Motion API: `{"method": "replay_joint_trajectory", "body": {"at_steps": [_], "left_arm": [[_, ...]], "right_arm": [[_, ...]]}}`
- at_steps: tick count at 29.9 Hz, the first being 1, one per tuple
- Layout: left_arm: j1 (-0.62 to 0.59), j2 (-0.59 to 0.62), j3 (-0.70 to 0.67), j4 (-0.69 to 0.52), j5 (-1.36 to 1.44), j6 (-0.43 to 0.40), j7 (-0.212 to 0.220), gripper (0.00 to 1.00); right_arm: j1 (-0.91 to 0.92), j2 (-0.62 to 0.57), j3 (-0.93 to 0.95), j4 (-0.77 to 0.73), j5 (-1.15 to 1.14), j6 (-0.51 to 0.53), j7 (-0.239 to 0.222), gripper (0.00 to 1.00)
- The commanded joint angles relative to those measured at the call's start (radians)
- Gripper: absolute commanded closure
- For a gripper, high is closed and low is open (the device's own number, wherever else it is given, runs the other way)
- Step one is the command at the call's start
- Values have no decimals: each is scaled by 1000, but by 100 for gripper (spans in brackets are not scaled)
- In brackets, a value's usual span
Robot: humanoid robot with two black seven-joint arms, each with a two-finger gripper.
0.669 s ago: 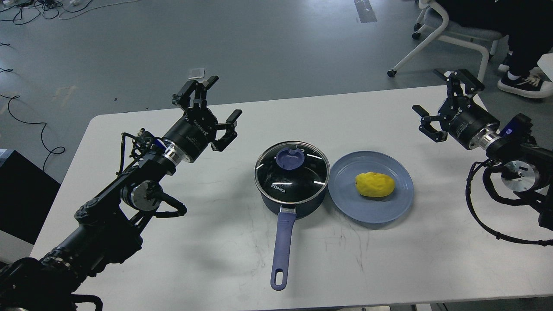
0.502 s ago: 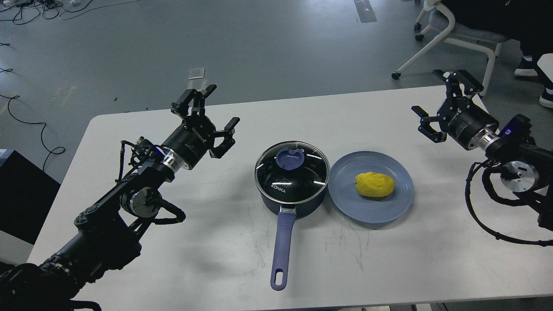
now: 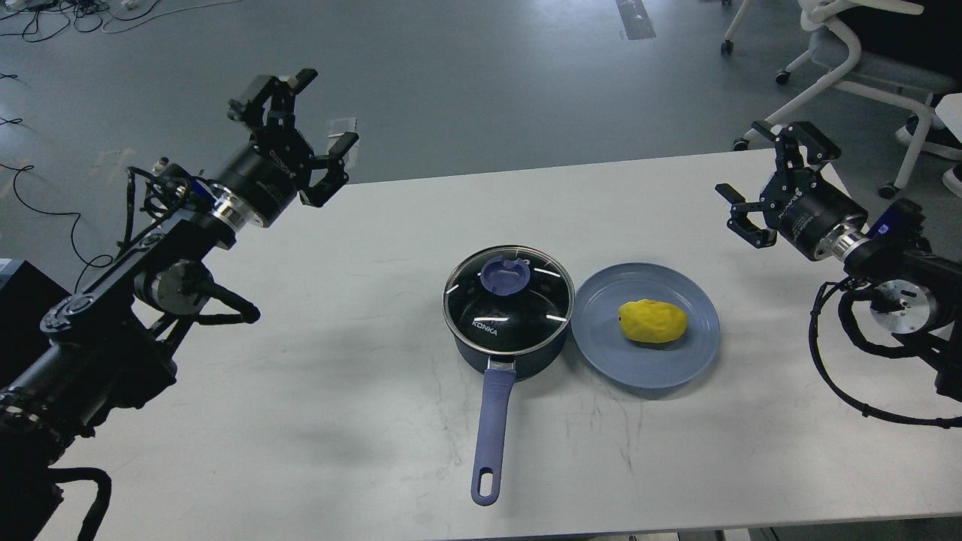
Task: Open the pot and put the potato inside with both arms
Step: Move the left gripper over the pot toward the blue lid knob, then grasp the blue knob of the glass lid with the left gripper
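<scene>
The dark navy pot (image 3: 508, 359) stands at the table's middle with its glass lid (image 3: 508, 299) on; the lid has a blue knob (image 3: 504, 274). Its long blue handle (image 3: 491, 436) points toward me. The yellow potato (image 3: 652, 321) lies on a shallow blue plate (image 3: 676, 368) just right of the pot. My left gripper (image 3: 301, 124) is open and empty, raised beyond the table's far left edge, far from the pot. My right gripper (image 3: 766, 176) is open and empty above the table's far right, up and right of the plate.
The white table (image 3: 338, 421) has its far edge just behind both grippers. White office chairs (image 3: 842, 52) stand on the grey floor at the back right. Cables (image 3: 45, 218) lie on the floor at the left.
</scene>
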Motion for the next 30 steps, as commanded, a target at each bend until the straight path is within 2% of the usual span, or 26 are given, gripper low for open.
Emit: {"method": "replay_joint_trajectory", "body": {"at_steps": [1,3,5,7,12,15,21,30], "left_arm": [[-63,78,-3,-194,219,0,-34,2],[-71,101,-5,-298,369,0,-54,2],[-71,110,-6,-354,480,0,-65,2],[-72,113,-3,-460,706,0,-81,2],[-66,89,1,-546,1157,0,-82,2],[-64,52,45,-535,1400,22,-82,2],[-64,3,174,-496,1638,104,-74,2],[-63,-87,251,-376,1721,110,-70,2]], "right_arm": [[0,0,0,0,-1,0,0,0],[0,0,0,0,-1,0,0,0],[0,0,0,0,-1,0,0,0],[0,0,0,0,-1,0,0,0],[0,-2,0,0,-1,0,0,0],[0,-2,0,0,-3,0,0,0],[0,-2,0,-2,-3,0,0,0],[-2,-2,0,0,-6,0,0,0]]}}
